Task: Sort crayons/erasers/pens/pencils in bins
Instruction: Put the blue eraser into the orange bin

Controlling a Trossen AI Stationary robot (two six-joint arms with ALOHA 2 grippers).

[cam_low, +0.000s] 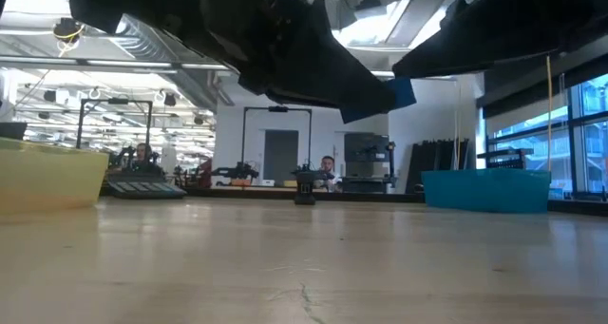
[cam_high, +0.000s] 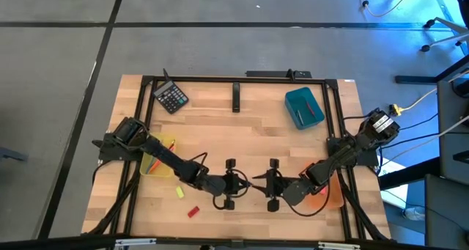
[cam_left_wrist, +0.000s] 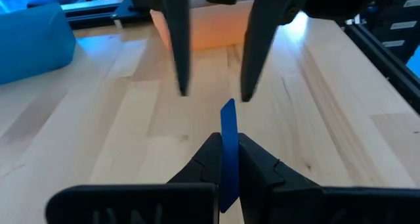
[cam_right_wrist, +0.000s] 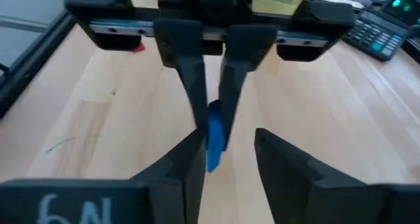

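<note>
My left gripper [cam_left_wrist: 226, 152] is shut on the blue eraser [cam_left_wrist: 228, 122] above the near middle of the table [cam_high: 242, 133]. My right gripper [cam_right_wrist: 226, 148] faces it, open, with one finger on either side of the eraser's free end [cam_right_wrist: 215, 135]. It also shows in the left wrist view [cam_left_wrist: 214, 96]. A yellow eraser [cam_high: 179, 193] and a red eraser [cam_high: 193, 212] lie on the table near the front left. The yellow bin [cam_high: 157, 156] stands at the left, the teal bin [cam_high: 304, 107] at the far right, and the orange bin [cam_high: 330, 193] at the near right under my right arm. The pink eraser is in the orange bin. My left gripper pinches the blue eraser's two flat faces [cam_left_wrist: 228, 137] between its two fingers. The fingers lie level and point toward the table's right. The eraser stands on edge and sticks out past the fingertips, lifted clear of the table.
A black calculator [cam_high: 172, 97] lies at the far left. A small black post [cam_high: 236, 96] stands at the far middle. The teal bin holds a red stick [cam_high: 311, 112]. Bare wood lies between the bins in the table's middle.
</note>
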